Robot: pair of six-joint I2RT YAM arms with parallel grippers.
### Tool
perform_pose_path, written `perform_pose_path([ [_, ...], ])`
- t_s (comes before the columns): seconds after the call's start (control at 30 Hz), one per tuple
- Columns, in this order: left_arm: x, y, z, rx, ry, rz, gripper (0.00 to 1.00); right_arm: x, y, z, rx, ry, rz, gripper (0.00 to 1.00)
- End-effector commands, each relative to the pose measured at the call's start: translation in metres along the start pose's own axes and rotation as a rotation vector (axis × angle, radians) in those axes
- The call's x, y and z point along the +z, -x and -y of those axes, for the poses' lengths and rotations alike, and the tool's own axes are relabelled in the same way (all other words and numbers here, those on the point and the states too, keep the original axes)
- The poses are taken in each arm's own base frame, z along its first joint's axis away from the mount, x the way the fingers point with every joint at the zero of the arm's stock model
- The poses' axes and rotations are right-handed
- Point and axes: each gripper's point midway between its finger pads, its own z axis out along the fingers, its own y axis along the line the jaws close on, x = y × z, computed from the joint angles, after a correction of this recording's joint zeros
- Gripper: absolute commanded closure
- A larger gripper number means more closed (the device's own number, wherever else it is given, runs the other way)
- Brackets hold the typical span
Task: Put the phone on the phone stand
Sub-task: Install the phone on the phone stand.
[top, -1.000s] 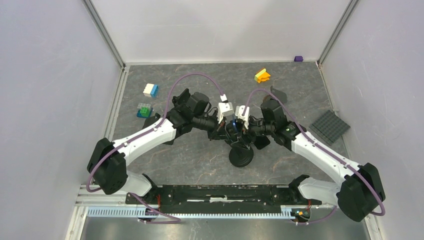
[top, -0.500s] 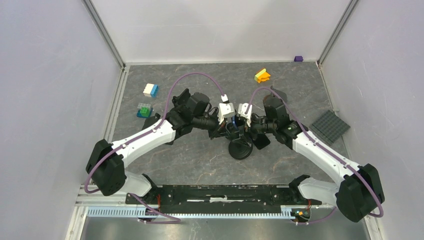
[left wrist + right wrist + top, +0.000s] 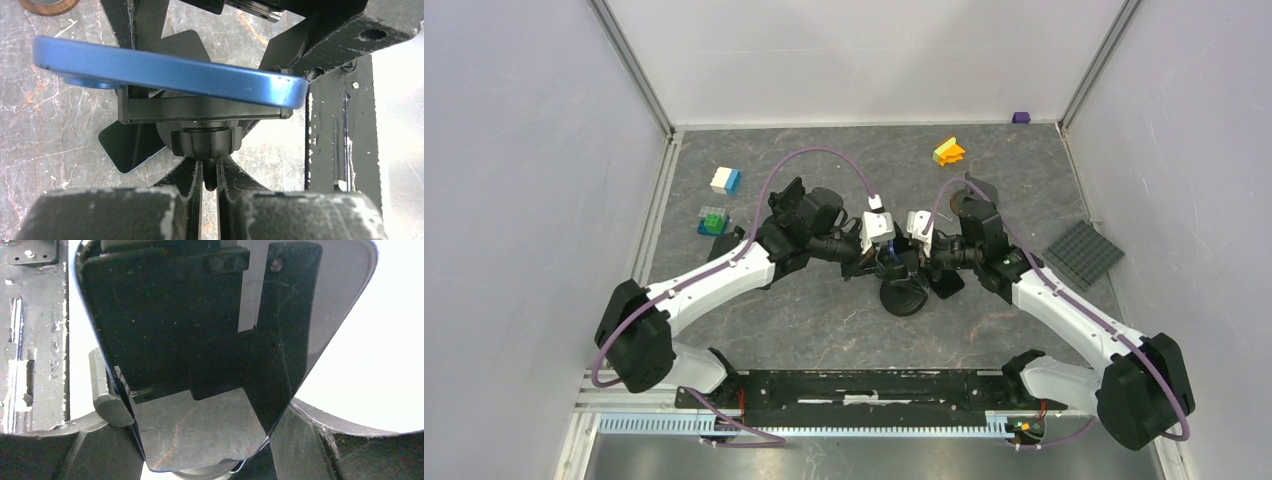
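Pinching the stand [image 3: 906, 298] just under its knob [image 3: 200, 142], the left fingers [image 3: 187, 186] are clenched. The right fingers [image 3: 55, 455] grasp the phone [image 3: 170, 75] by its edges. It lies a little tilted on the stand's cradle [image 3: 200, 107]. If the right gripper [image 3: 210, 450] lets go now, I think the phone can slide off the stand, and a hard push may tip the stand.

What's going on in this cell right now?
Both arms meet mid-table. The left end effector is pinched shut on the phone stand just below its cradle, apparently steadying it. The right end effector grips the blue phone by its edges, holding it against the cradle. It has not let go yet.
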Motion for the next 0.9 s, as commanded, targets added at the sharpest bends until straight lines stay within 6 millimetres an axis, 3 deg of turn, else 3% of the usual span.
perform_pose_path([
  [0.0,0.001,-0.028,0.015,0.015,-0.077,-0.064,0.98,-0.008,0.058,0.005,-0.164,0.010,0.191,1.00],
  [0.23,-0.001,-0.034,0.025,0.031,-0.137,-0.078,0.98,-0.008,0.054,0.031,-0.112,-0.130,0.171,1.00],
  [0.6,-0.019,-0.037,0.002,-0.008,-0.044,-0.131,0.98,-0.025,0.052,0.060,-0.132,-0.274,0.128,1.00],
  [0.87,-0.035,-0.034,0.006,0.068,-0.035,-0.139,0.98,-0.025,0.044,0.067,-0.091,-0.276,0.100,1.00],
])
